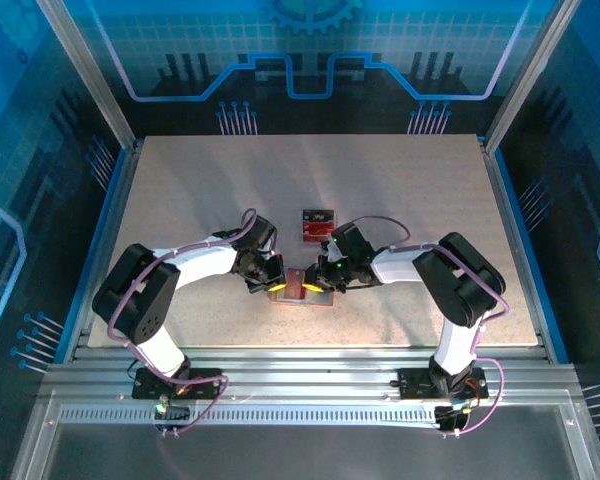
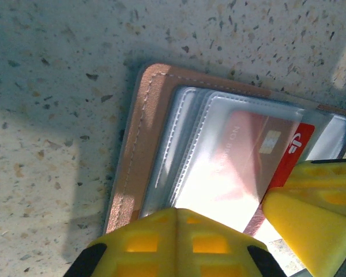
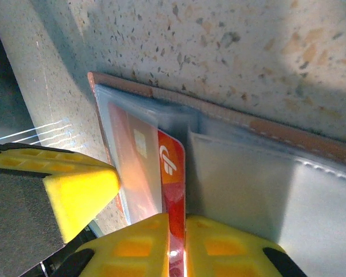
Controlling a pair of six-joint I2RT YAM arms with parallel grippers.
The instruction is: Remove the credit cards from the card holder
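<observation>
**Step in hand (judged):** a card was about to be drawn from its sleeve.

- Your right claw [image 3: 174,222] was closing on the exposed end of a red card [image 3: 172,164], one finger at each face.
- The rest of that card sat under the clear sleeves [image 2: 187,121] of the card holder [image 2: 132,167].
- The holder lay open and flat on the bench [image 1: 410,190], directly ahead of that claw.
- Your left claw [image 2: 176,218] was pressed together, with nothing seen between its fingers. Its tip bore on the sleeves at the side of the holder opposite the right claw.
- Whether it pressed hard enough to pin the holder could not be told.
- A small stack of cards [image 1: 317,225] lay just beyond the right claw, apart from the holder. Part of the task therefore appeared done.
- Whether more cards sat behind the other sleeves could not be confirmed.

**Next move (judged):**

- Finish closing the right claw, then draw it back along the card's length, away from the left claw.
- Keep it low and level so that the card slides out rather than bends.
- Keep the left claw bearing down, or the holder is likely to drag along with the card.

**Edges and room:**

- The two claws stood very close across the holder, with little margin between them. Any sideways correction risked contact.
- Behind both claws the near edge of the bench was close.
- Ahead of the claws, and outward from each, the bench lay open.
- There was space beside the stack to set the card down.
</observation>
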